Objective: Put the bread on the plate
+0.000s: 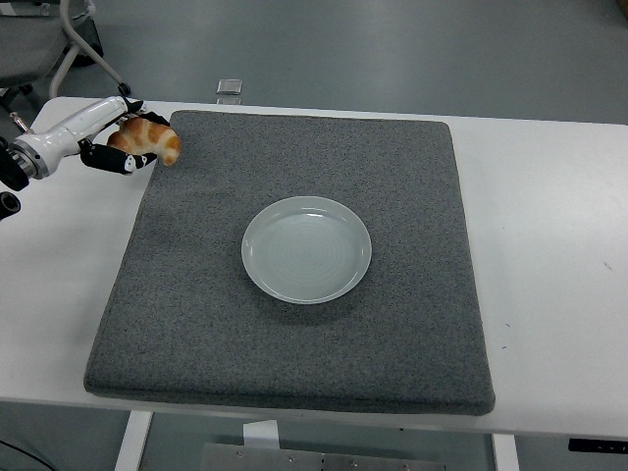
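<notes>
In the head view, the bread [149,140] is gripped in the curled fingers of the left hand [113,143] at the far left corner of the grey mat [294,324], well apart from the plate [306,249]; the plate is seen empty at the mat's middle on the white table [549,245].

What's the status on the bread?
Left robot hand shut on bread, held over the mat's far-left corner. Plate empty, mid-mat. Nothing in the way. Right arm out of view.
</notes>
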`<action>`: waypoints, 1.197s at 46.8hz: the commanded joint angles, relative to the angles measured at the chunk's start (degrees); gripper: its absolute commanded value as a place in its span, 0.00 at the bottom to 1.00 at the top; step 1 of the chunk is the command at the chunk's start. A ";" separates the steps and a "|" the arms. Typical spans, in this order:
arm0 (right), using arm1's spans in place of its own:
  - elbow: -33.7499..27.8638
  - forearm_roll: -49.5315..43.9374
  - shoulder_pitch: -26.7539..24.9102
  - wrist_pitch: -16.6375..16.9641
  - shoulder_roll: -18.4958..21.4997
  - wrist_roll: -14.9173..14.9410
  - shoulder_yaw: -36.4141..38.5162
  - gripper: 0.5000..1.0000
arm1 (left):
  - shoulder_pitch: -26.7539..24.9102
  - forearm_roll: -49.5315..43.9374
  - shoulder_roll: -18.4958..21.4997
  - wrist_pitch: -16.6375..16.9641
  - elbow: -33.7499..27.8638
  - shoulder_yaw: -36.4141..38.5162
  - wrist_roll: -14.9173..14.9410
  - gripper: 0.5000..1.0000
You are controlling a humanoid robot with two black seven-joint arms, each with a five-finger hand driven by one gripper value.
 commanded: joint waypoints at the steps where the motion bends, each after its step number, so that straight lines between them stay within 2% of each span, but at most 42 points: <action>1: 0.07 0.01 0.03 0.00 0.00 0.01 0.00 0.86 | -1.88 0.14 0.99 -0.22 0.00 0.07 0.01 0.00; 8: -0.02 0.01 0.12 0.00 0.00 0.01 0.00 0.86 | -5.39 0.41 1.08 -0.31 -0.43 0.33 0.01 0.00; 31: -0.02 0.09 0.12 0.00 0.00 0.01 0.00 0.86 | -14.45 6.64 0.37 0.40 -13.00 0.77 0.71 0.00; 41: -0.02 0.09 0.20 0.00 0.00 0.01 0.00 0.86 | -16.21 9.10 -4.10 1.10 -14.50 0.77 0.80 0.00; 56: -0.02 0.09 0.21 -0.09 0.00 0.01 0.00 0.86 | -15.16 18.77 -9.47 5.14 -16.78 0.86 0.89 0.00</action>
